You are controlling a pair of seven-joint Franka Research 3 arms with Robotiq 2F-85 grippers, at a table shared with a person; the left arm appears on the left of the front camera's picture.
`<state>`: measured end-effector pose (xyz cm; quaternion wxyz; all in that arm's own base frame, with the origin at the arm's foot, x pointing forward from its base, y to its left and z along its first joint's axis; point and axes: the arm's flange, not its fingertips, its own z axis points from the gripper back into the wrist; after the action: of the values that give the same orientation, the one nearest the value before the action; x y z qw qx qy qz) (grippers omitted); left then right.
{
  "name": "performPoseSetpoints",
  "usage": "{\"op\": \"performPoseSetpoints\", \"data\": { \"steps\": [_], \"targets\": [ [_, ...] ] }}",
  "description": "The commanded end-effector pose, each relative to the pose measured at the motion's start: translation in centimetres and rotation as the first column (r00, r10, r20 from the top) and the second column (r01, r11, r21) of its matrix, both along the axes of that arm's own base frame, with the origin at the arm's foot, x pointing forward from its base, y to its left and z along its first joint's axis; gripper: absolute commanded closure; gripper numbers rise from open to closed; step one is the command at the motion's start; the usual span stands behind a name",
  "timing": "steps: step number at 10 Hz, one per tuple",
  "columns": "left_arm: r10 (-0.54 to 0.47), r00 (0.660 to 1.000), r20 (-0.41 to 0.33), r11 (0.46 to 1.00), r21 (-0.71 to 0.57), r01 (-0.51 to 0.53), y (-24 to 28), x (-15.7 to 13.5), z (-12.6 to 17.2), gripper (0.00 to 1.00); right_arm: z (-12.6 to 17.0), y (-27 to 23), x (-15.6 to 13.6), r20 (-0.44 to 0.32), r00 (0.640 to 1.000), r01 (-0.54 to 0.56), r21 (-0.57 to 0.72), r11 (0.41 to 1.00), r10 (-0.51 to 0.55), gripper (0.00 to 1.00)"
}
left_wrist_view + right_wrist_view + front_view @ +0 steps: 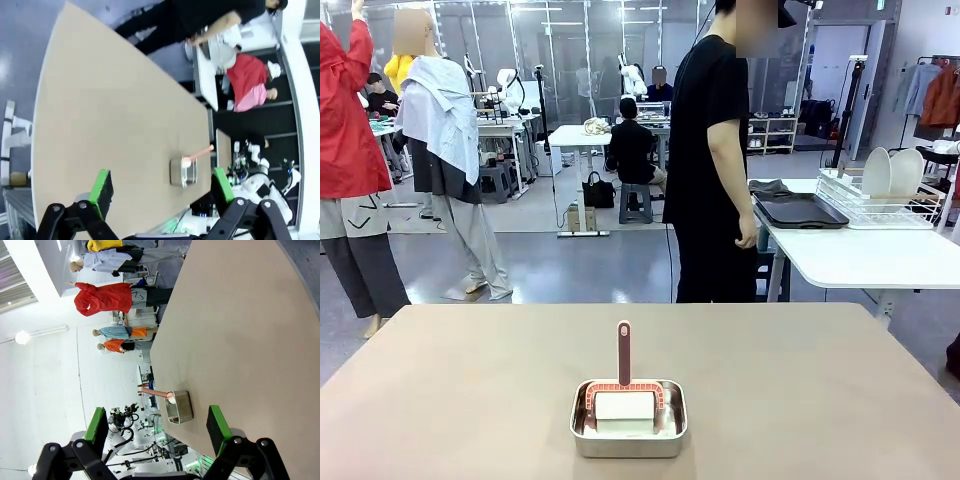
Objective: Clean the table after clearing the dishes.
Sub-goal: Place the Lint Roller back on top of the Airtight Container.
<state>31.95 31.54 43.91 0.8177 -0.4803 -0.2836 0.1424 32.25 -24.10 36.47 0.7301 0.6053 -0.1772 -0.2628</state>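
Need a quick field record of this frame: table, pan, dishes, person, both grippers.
table: taupe top, bare except the pan
steel pan: near edge, centre; holds a brush with upright reddish handle
dishes: white plates in rack, dark tray, both on the white side table
person: standing at the side table
left gripper: open, holding nothing, above the table
right gripper: open, holding nothing, above the table

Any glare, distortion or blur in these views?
Front view: even overhead light, sharp; the steel pan rim shines mildly and throws a soft shadow on the table. Left wrist view: wide-angle bend in the table edge, soft focus. Right wrist view: rolled sideways, with the bright white background washed out.
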Motion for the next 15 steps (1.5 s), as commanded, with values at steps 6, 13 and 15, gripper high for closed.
{"op": "performPoseSetpoints", "data": {
  "steps": [6, 13, 15],
  "targets": [
    [0.042, 0.999, 0.014, 0.999, -0.001, -0.042, 0.1, 0.1, -0.3, 0.00, 0.2, -0.1, -0.3, 0.006, 1.000, -0.012, -0.002, 1.000, 0.012, 0.00],
    [0.042, 0.999, 0.014, 0.999, -0.001, -0.042, 0.1, 0.1, -0.3, 0.00, 0.2, -0.1, -0.3, 0.006, 1.000, -0.012, -0.002, 1.000, 0.012, 0.00],
    [0.042, 0.999, 0.014, 0.999, -0.001, -0.042, 0.1, 0.1, -0.3, 0.00, 0.2, -0.1, -0.3, 0.006, 1.000, -0.012, -0.002, 1.000, 0.012, 0.00]
  ]
}}
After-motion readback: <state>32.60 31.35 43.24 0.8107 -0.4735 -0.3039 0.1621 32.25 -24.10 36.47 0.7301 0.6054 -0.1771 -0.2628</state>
